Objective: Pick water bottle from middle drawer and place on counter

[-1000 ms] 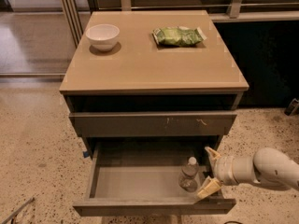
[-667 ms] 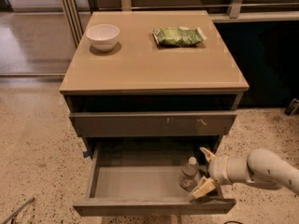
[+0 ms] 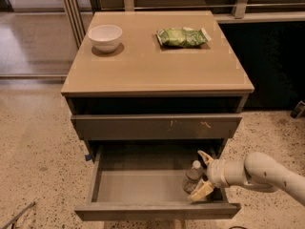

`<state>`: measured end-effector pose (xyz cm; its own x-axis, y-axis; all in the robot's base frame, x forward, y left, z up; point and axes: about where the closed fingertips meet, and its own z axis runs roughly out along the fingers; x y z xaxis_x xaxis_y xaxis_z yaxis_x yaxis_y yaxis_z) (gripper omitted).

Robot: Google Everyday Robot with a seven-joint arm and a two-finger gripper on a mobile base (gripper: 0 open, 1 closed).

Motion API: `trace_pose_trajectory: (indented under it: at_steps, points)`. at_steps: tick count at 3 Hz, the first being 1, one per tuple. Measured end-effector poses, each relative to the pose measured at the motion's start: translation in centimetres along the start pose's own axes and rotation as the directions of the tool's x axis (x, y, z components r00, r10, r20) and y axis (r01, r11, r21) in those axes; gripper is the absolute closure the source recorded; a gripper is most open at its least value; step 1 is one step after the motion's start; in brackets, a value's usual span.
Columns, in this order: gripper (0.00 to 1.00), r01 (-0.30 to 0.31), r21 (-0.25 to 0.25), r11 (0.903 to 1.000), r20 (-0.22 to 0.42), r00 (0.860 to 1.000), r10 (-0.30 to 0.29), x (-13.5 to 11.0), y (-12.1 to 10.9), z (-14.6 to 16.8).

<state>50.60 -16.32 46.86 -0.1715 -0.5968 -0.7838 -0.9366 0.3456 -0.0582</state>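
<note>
A speckled terrazzo floor (image 3: 33,151) surrounds a grey-brown drawer cabinet, seen from above and in front by the one camera. The middle visible drawer (image 3: 138,185) is pulled well out toward the camera, its grey inner floor showing. Above the drawer sits a shut drawer front with pale scratches (image 3: 157,126), and above that the tan counter (image 3: 152,66), which carries a white bowl (image 3: 105,36) at its far left and a green packet (image 3: 182,36) at its far right. The water bottle (image 3: 192,179) stands upright in the drawer's front right corner, long axis vertical, white cap pointing up. The gripper (image 3: 195,175) reaches into the drawer from the right on a pale arm (image 3: 267,173). Its yellowish fingers (image 3: 202,191) are spread, one behind the bottle and one in front, straddling it; whether they touch it I cannot tell.
</note>
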Motion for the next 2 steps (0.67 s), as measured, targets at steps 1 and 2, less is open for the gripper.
trace_pose_trajectory:
  at_steps: [1, 2]
  points:
    - [0.19, 0.0, 0.0, 1.0, 0.0, 1.0, 0.0, 0.0, 0.0, 0.0]
    - [0.42, 0.0, 0.0, 1.0, 0.0, 1.0, 0.0, 0.0, 0.0, 0.01]
